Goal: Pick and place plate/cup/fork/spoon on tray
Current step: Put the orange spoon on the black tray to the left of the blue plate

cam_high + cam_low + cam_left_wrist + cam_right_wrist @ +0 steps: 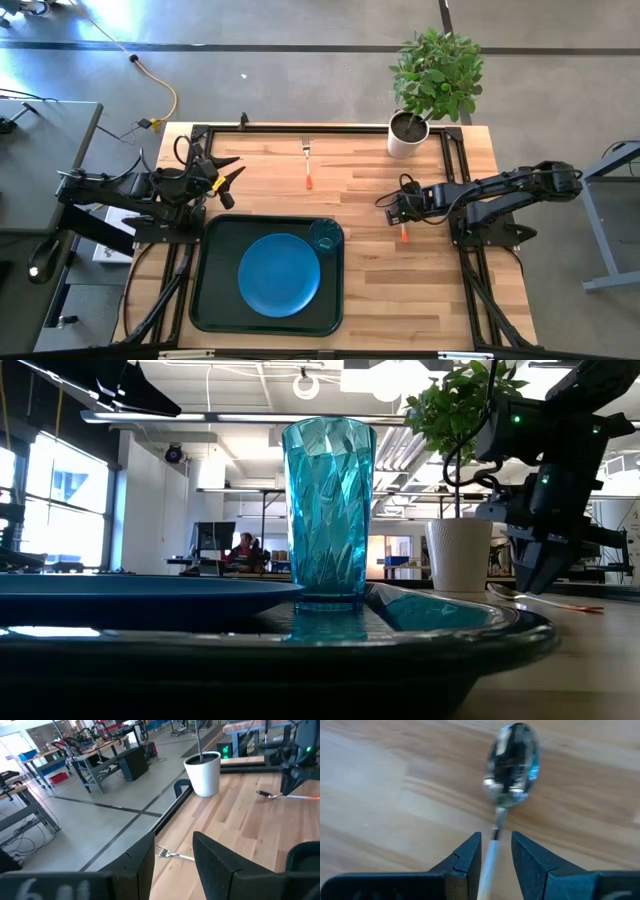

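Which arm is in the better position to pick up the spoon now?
The right arm, probably. Its gripper is open directly over the spoon, fingers on either side of the stem. The left gripper waits at the table's far left side.

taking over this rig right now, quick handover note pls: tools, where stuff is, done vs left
Right tool: open, fingers either side of the spoon stem on the table right of the tray; not lifted.
Left tool: open, empty, waiting at the table's left edge.
Done: plate and cup on the tray.
Left: spoon, then the fork near the table's back edge.
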